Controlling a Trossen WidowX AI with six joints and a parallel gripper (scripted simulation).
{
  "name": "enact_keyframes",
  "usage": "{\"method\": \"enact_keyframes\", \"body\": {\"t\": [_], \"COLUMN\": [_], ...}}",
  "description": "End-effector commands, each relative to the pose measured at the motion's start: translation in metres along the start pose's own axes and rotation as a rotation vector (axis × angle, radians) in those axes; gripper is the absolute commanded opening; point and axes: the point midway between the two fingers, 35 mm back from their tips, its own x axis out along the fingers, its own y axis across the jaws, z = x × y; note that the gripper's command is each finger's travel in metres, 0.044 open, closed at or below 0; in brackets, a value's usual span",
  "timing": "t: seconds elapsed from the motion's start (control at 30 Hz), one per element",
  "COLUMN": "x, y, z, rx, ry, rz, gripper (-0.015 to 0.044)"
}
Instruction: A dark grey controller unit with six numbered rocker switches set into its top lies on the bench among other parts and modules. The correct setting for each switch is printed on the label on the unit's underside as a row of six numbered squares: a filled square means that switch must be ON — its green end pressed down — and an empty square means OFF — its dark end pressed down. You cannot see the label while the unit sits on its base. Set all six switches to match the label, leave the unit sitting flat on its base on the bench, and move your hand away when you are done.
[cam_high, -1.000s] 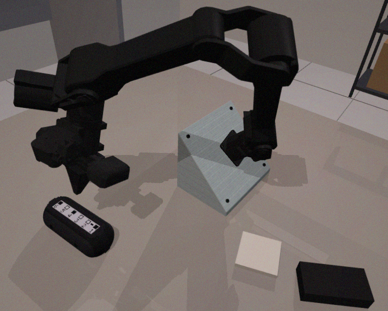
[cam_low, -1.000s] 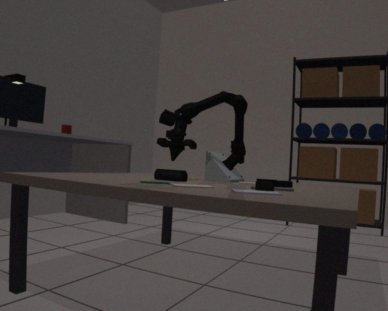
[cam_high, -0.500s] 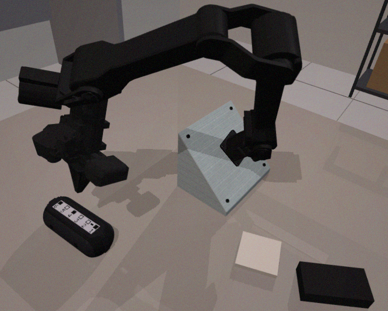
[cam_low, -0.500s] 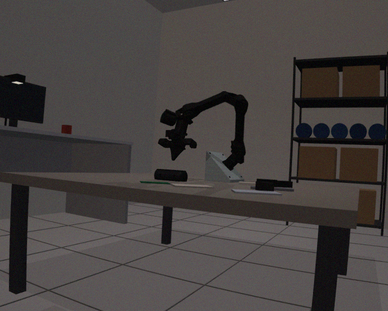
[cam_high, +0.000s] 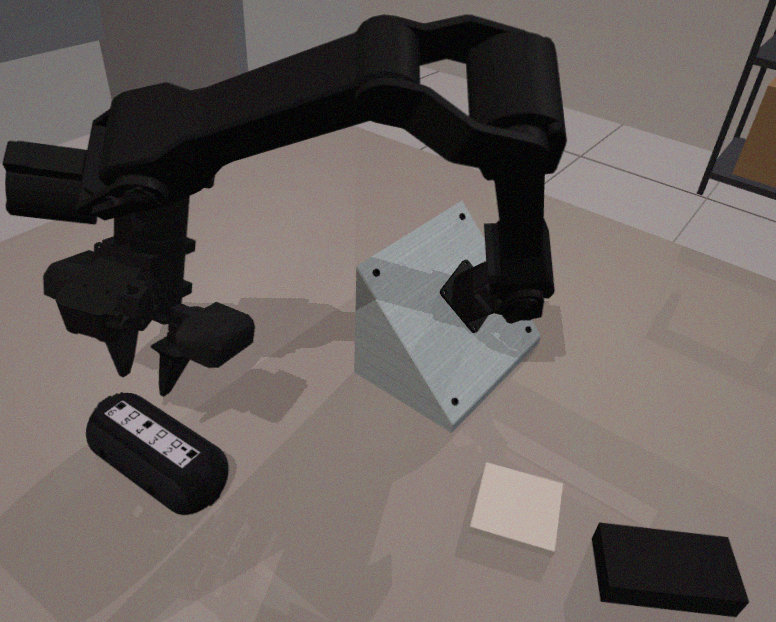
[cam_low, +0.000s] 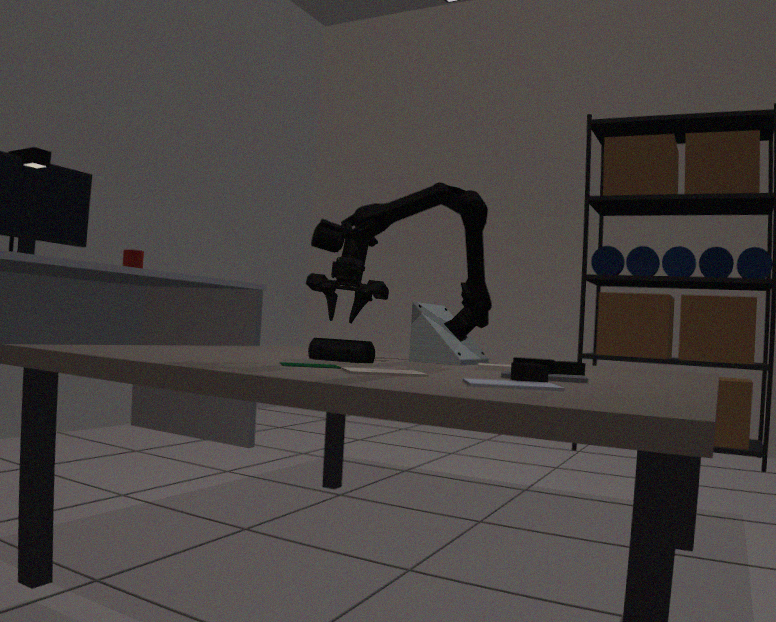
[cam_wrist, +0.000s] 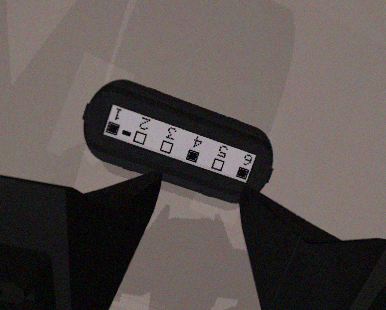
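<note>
In the top view, a black rectangular block lies nearest, at the lower right of the bench. Just beside it lies a cream square plate.

The controller unit rests on the bench at the left, underside up. Its label faces upward with 6 numbered squares. Squares 1, 4 and 6 are filled; squares 2, 3 and 5 are empty. A short dark bar is printed between squares 1 and 2. The 6 rocker switches face down, out of sight.

The gripper is positioned above the unit, pointing down. Its 2 fingers are spread partway, with nothing between them. The exterior view shows a gap between the fingertips and the unit.

Beyond it, the black arm is attached to the sloped face of a pale grey wedge mount. Dark fastener heads are visible near the corners of that face.

In the background, a storage rack carries brown cartons and 5 blue round items in a row. At the left of the exterior view, a red cylinder stands near a dark monitor.
</note>
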Motion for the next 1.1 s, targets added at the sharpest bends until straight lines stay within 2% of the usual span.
{"method": "enact_keyframes", "body": {"t": [0.0,0.17,0.6,1.07], "x": [0.0,0.003,0.012,0.015], "y": [-0.01,-0.02,-0.041,-0.042], "z": [0.006,0.01,0.016,0.016], "rx": [-0.24,-0.552,-1.35,-1.391], "ry": [0.04,0.087,0.153,0.154], "rz": [0.008,0.045,0.217,0.229], "gripper": [0.0315,0.044,0.044,0.044]}}
